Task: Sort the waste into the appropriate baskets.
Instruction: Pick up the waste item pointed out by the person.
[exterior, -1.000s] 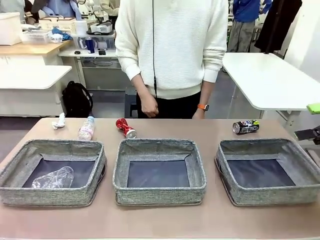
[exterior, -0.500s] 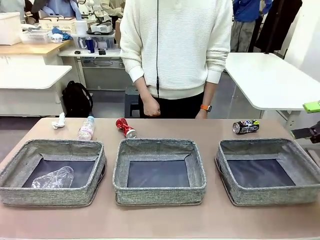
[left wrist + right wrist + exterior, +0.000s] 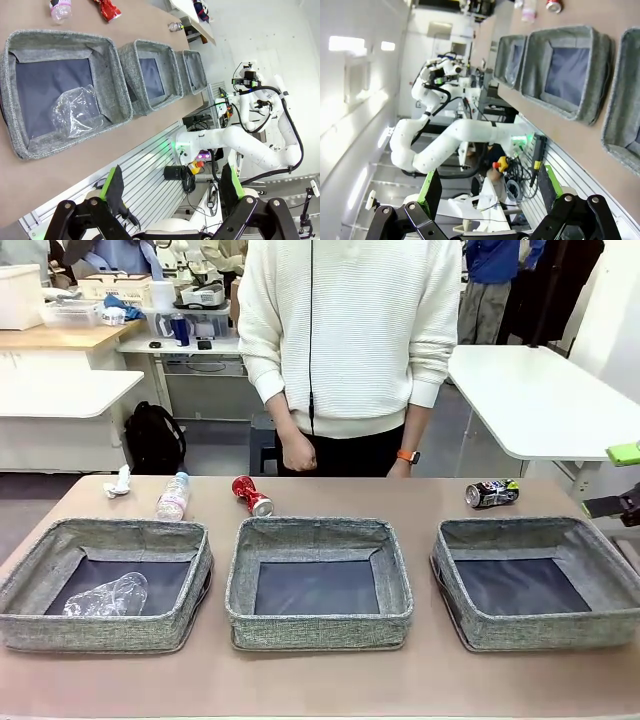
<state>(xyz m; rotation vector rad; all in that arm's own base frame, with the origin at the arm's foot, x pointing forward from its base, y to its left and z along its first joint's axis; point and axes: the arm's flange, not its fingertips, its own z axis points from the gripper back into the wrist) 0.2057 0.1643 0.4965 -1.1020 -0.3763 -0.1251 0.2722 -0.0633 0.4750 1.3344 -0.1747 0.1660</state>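
crumpled plastic bag in basket (leftmost)

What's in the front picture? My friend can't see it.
Three grey fabric baskets sit in a row; the left basket holds a crumpled clear plastic bag. Behind lie crumpled paper, a small bottle, a red can and a black can.

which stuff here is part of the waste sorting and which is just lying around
Job: left basket, middle basket, right basket, crumpled clear plastic bag, pink-label bottle, red can, black can, crumpled paper.
Lying about: black backpack, white side table.
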